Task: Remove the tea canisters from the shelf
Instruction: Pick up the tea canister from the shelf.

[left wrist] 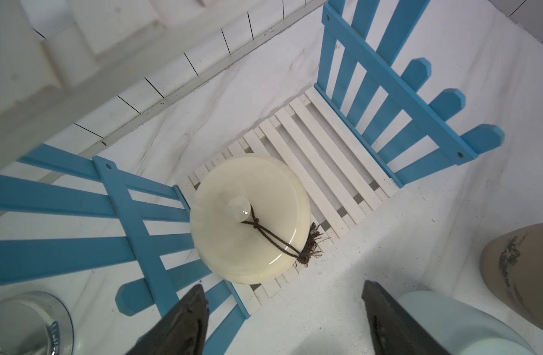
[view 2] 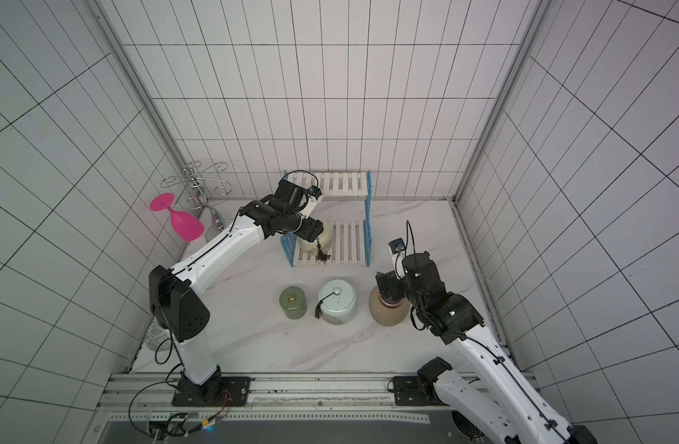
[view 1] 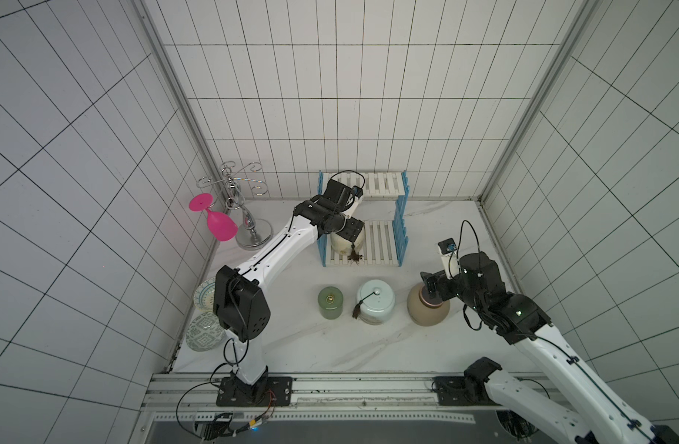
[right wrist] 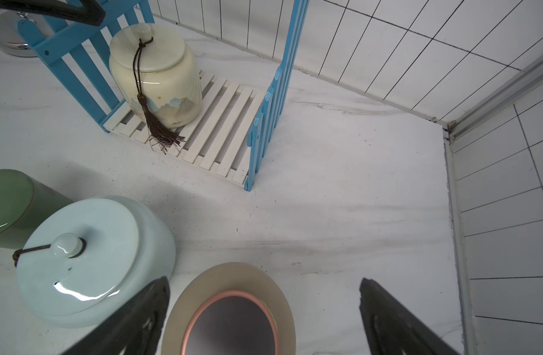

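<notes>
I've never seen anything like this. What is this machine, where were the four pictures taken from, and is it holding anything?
Two white robot arms stand at a marbled table. Two pictures look down from overhead; the other two come from cameras on the arms' wrists. The left tool hangs open above a cream lidded ceramic jar on the blue-sided white slatted shelf. The right tool is open above a tan jar with dark lid. A small green cylinder and a pale-blue jar stand on the table. Nothing is held.

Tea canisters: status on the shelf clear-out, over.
Left hand open above cream canister, the last on shelf. Right hand open over tan canister, on table beside pale-blue canister and green canister. Blue fence side close beside cream canister.
</notes>
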